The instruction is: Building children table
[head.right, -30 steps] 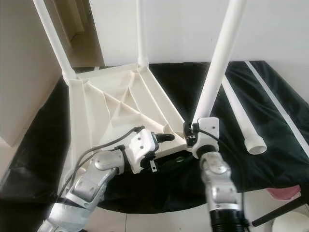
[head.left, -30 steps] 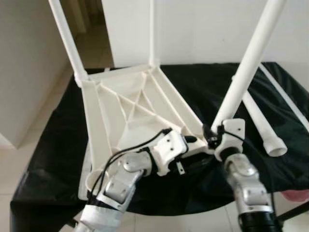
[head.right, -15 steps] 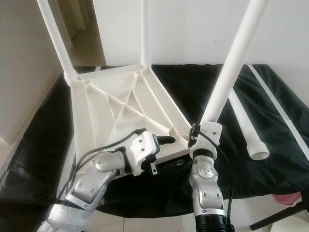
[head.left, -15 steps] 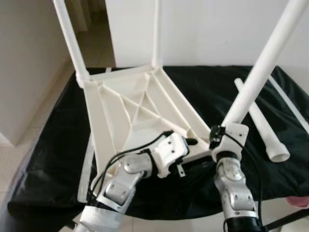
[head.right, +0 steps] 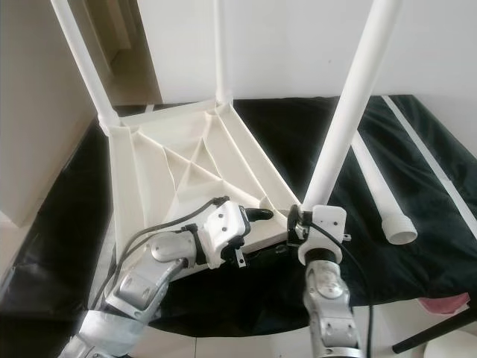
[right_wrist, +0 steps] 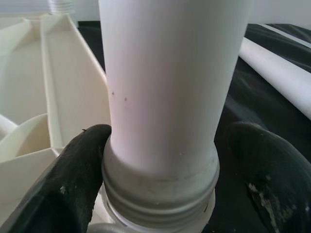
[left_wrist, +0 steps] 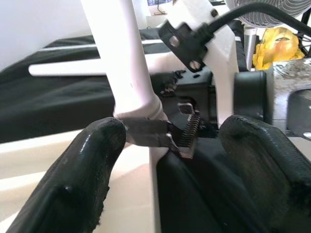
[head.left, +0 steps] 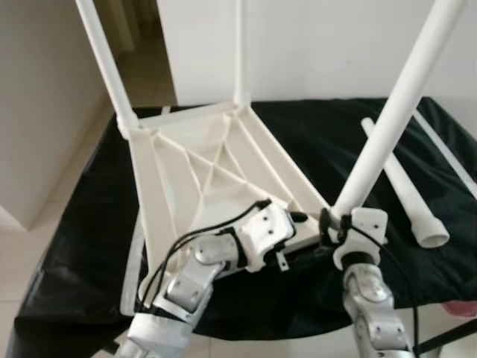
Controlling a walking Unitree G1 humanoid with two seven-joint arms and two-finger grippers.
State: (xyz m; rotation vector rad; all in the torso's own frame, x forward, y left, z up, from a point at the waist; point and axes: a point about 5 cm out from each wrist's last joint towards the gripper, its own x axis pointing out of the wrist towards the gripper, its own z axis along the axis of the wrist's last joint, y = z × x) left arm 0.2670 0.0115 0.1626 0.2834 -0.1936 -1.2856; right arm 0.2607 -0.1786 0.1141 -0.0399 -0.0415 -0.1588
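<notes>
- Table top (head.left: 201, 164) lies upside-down on the black-covered surface (head.left: 74, 224), near its left-front part; two legs already stand up at the far corners.
- My right end effector (head.left: 333, 224) is at the base of the third leg (head.left: 387, 123). In the right wrist view one finger (right_wrist: 73, 179) touches the leg just above its thread, the other finger is a bit apart, so closed loosely around it, not tight.
- Leg's long axis goes up and leans away to the right, so not yet in line w/ the corner socket directly under its threaded end.
- My left end effector (head.left: 294, 220) is at the same near-right corner of the table top, fingers apart, astride the rim.
- Spare leg (head.right: 380, 194) lies flat toward the surface's right edge.
- Next, I think: bring the leg upright over the socket, then turn it in.
</notes>
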